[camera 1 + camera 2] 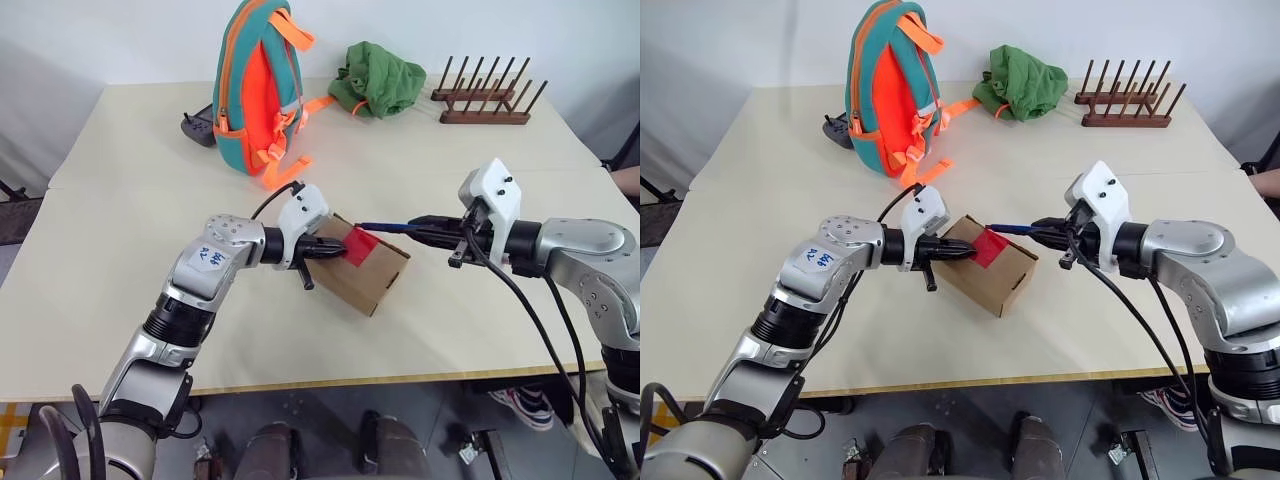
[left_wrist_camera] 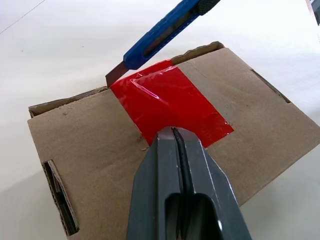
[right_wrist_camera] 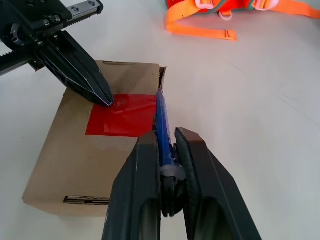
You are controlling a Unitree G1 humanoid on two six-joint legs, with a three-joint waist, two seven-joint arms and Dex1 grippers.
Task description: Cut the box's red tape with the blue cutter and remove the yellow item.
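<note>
The brown cardboard box [image 1: 372, 280] lies flaps shut on the table in front of me, with the red tape [image 1: 360, 247] across its top seam. My left gripper [image 1: 340, 250] is shut, its tips [image 2: 172, 131] pressing down on the near end of the tape. My right gripper [image 1: 425, 232] is shut on the blue cutter [image 1: 385, 227], held nearly level. In the left wrist view, the cutter's blade [image 2: 115, 77] touches the box's far edge at the tape's corner. The yellow item is hidden.
An orange-and-teal backpack [image 1: 255, 85] stands behind the box, one orange strap [image 1: 285, 172] trailing toward it. A black gadget [image 1: 200, 128] lies left of the backpack. A green cloth [image 1: 380, 78] and a wooden rack [image 1: 490, 100] sit at the back right.
</note>
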